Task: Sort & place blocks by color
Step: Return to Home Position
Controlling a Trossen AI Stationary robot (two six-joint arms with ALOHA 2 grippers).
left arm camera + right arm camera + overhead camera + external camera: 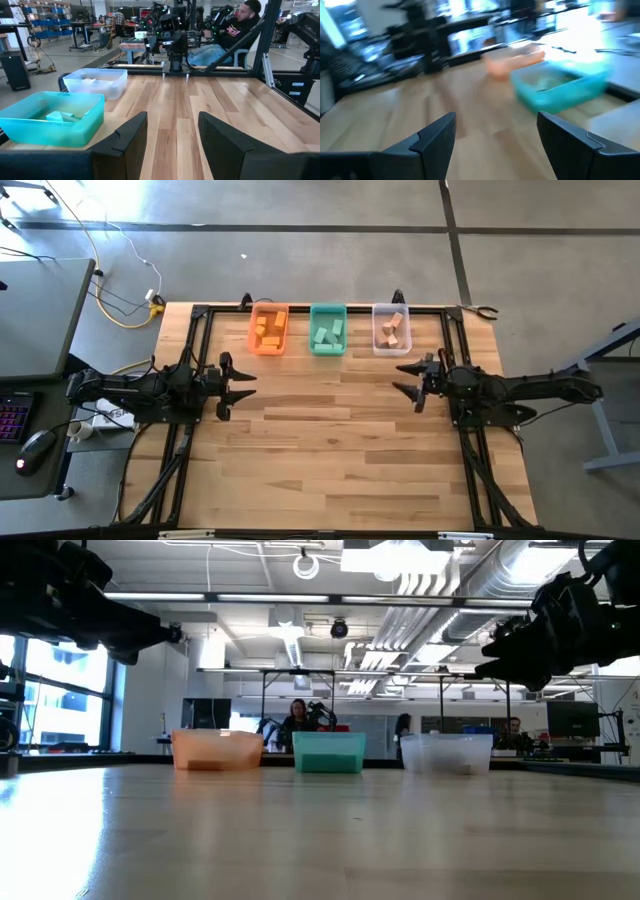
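Left gripper (240, 385) centre-left of high view, fingers spread, empty. Top centre, row of bins: orange blocks (266, 330) in orange bin (267, 352), teal blocks (330, 332) in green bin (327, 352), wood blocks (393, 330) in clear bin (391, 352). All blocks well apart from both grippers. Right gripper (406, 380) centre-right, released, holding nothing.

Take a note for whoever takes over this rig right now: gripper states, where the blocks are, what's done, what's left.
Left gripper: open, empty, over the table's left side.
Right gripper: open, empty, over the right side.
Blocks: orange blocks in the orange bin, teal blocks in the green bin, wooden blocks in the clear bin.
Done: sorting, by the high view; no block lies loose on the table.
Left: probably only parking both arms.
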